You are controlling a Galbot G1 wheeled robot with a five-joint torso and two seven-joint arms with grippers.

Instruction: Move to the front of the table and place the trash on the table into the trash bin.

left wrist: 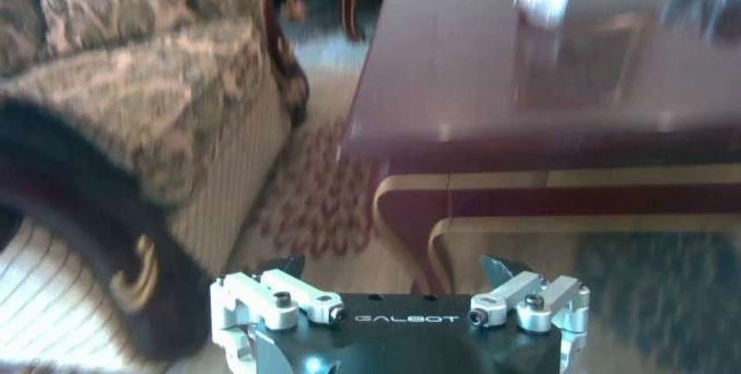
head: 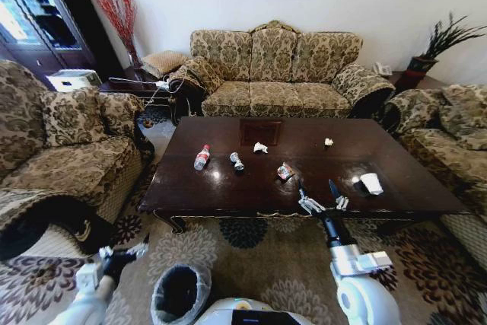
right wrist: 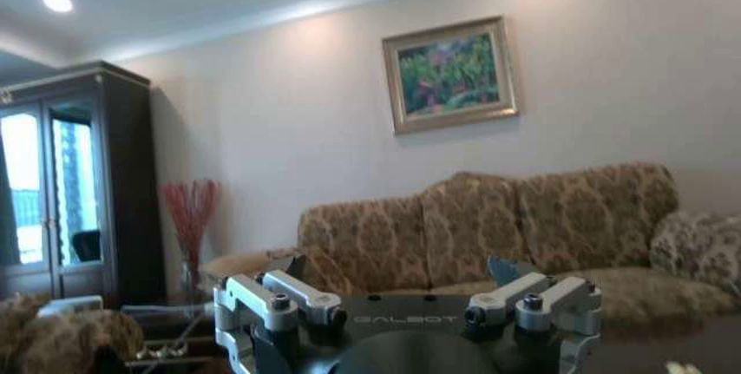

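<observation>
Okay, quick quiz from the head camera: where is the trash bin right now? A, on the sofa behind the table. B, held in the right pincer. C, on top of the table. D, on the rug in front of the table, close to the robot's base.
D: the trash bin stands on the patterned rug, nearer the robot than the table, while the right pincer hangs open and empty over the table's near edge.

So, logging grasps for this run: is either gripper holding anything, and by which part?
Nothing is held: the left gripper and right gripper are both open and empty.
</observation>
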